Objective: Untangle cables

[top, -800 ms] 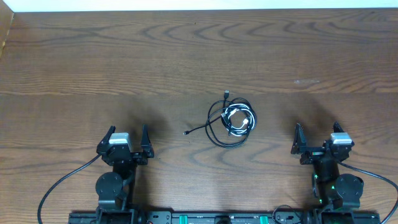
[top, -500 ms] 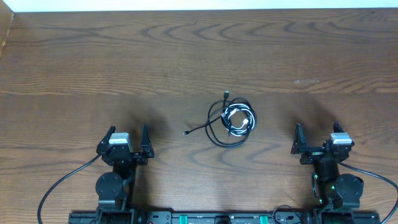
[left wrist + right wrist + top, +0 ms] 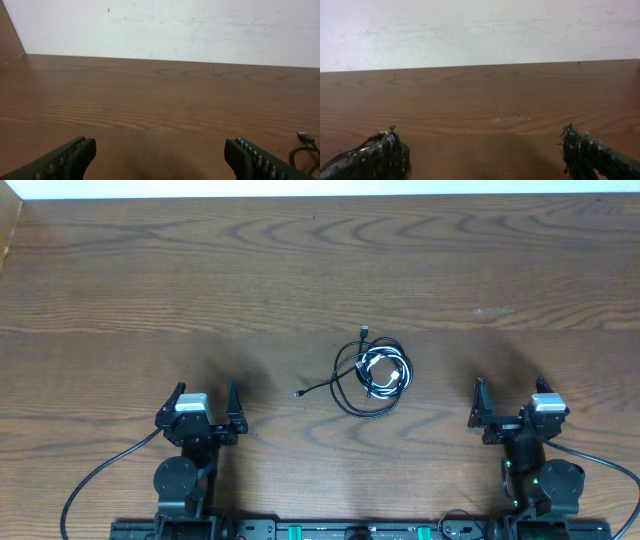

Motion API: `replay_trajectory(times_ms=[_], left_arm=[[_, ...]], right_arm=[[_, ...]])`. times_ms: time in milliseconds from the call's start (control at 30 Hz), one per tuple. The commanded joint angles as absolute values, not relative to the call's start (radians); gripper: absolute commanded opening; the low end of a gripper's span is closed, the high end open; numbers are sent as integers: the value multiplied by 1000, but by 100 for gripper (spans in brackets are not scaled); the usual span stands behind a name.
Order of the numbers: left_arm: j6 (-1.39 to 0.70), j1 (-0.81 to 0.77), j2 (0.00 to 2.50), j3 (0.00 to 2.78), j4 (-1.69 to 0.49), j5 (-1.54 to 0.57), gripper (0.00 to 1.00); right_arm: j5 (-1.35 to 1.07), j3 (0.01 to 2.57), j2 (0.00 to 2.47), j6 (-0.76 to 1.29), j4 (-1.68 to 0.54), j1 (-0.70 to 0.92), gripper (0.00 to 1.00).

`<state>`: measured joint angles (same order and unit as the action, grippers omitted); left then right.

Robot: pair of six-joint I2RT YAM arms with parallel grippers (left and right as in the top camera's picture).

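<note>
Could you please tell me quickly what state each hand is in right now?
Left hand: open, holding nothing.
Right hand: open, holding nothing.
The cables lie apart from both hands.

Cables (image 3: 372,378) lie in one tangled heap near the middle of the table (image 3: 150,280), slightly toward its right edge. White cord (image 3: 385,372) coiled tight inside looser black loops (image 3: 345,402). One black plug (image 3: 365,331) points at the far edge; a black tail (image 3: 301,393) trails left.
</note>
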<state>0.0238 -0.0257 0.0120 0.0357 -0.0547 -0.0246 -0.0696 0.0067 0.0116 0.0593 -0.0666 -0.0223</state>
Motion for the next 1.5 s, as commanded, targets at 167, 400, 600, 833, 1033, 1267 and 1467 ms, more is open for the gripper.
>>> replay_trajectory(times_ms=[167,400,600,833,1033,1267,1467], left_arm=[[33,-20,6,4,-69,-30,90],[33,-20,6,4,-69,-30,90],[33,-20,6,4,-69,-30,90],[33,-20,6,4,-69,-30,90],[33,-20,6,4,-68,-30,90],[33,-20,6,4,-69,-30,90],[34,-20,6,4,-63,2,90]], right_arm=[[-56,6,6,47,-72,-25,99],[-55,6,6,47,-72,-25,99],[-55,6,6,47,-72,-25,99],[-55,6,6,47,-72,-25,99],[-55,6,6,47,-72,-25,99],[-55,6,6,47,-72,-25,99],[-55,6,6,47,-72,-25,99]])
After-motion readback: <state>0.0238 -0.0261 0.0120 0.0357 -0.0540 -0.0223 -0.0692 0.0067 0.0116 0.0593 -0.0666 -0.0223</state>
